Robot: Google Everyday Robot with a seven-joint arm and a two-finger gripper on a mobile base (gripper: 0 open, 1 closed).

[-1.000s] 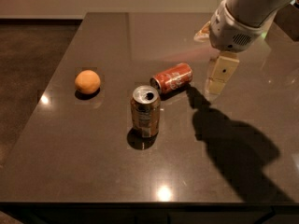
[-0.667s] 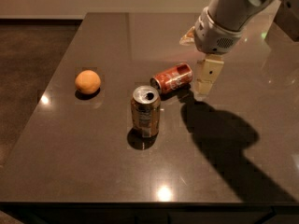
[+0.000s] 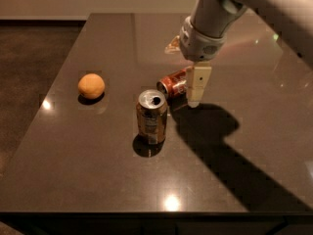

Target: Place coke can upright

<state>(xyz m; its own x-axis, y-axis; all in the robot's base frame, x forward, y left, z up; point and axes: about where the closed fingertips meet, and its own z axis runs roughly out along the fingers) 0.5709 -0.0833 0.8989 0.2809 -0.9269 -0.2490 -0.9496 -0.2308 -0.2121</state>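
I see the red aluminium coke can [image 3: 172, 83] lying on its side mid-table, just left of the near finger [image 3: 199, 82]. Cream two-finger gripper [image 3: 181, 77] sits spread wide, just to the right of it.

Two cans are on the one table [image 3: 98, 155]: one red coke can [image 3: 174, 83] and one gold can [image 3: 151, 116]. There is one orange [image 3: 91, 86]. One arm [image 3: 215, 9] carries one gripper [image 3: 195, 87], which hangs just beside the coke can, on the side away from the orange.
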